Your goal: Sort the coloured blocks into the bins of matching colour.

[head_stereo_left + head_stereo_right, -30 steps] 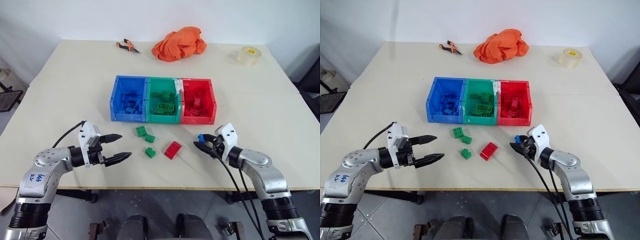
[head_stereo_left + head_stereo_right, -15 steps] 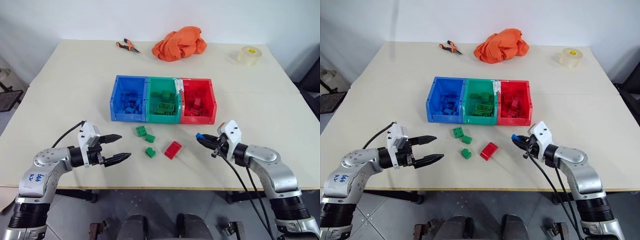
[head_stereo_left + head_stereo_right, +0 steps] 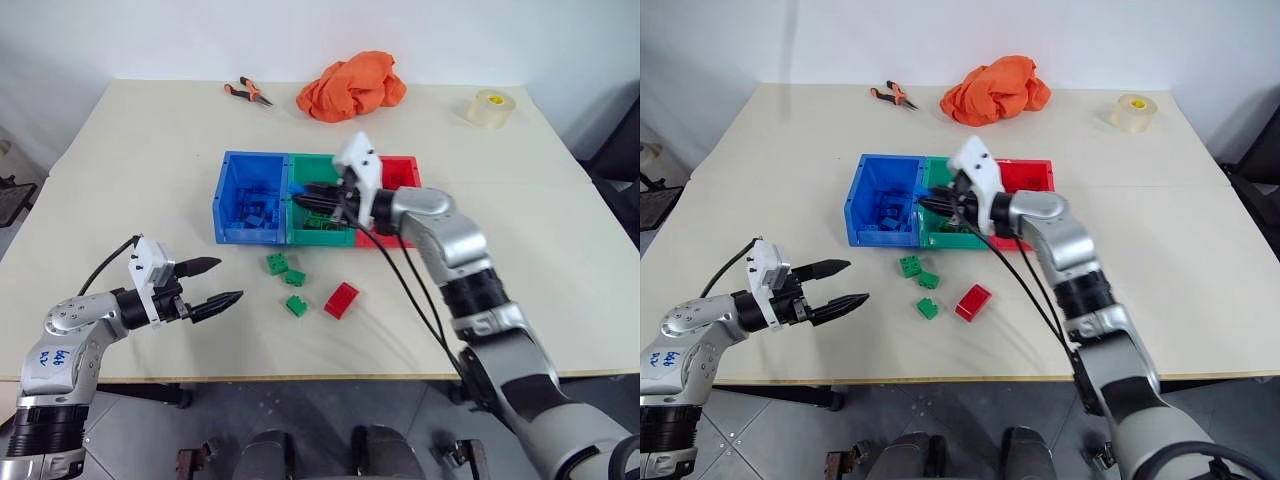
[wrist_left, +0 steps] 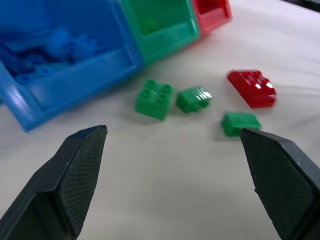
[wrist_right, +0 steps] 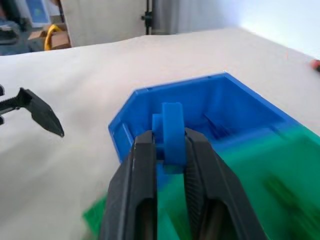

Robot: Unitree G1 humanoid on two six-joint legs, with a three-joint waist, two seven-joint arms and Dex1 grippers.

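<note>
My right gripper (image 5: 169,142) is shut on a small blue block (image 5: 171,131) and hangs over the green bin (image 3: 320,238), its tips close to the blue bin (image 3: 250,235). The red bin (image 3: 400,172) lies partly behind that arm. All three joined bins hold several blocks. In front of the bins, three green blocks (image 3: 279,263) (image 3: 295,277) (image 3: 297,305) and one red block (image 3: 341,299) lie on the table. My left gripper (image 3: 228,280) stands open just above the table, left of these loose blocks, with nothing between its fingers.
An orange cloth (image 3: 350,86), pliers (image 3: 245,92) and a tape roll (image 3: 487,108) sit along the table's far edge. The table's front edge (image 3: 300,378) runs just behind my left arm.
My right arm has swung up and to the left, carrying the blue block from the table's right front to above the bins. The left gripper stays open and has drifted slightly left.
</note>
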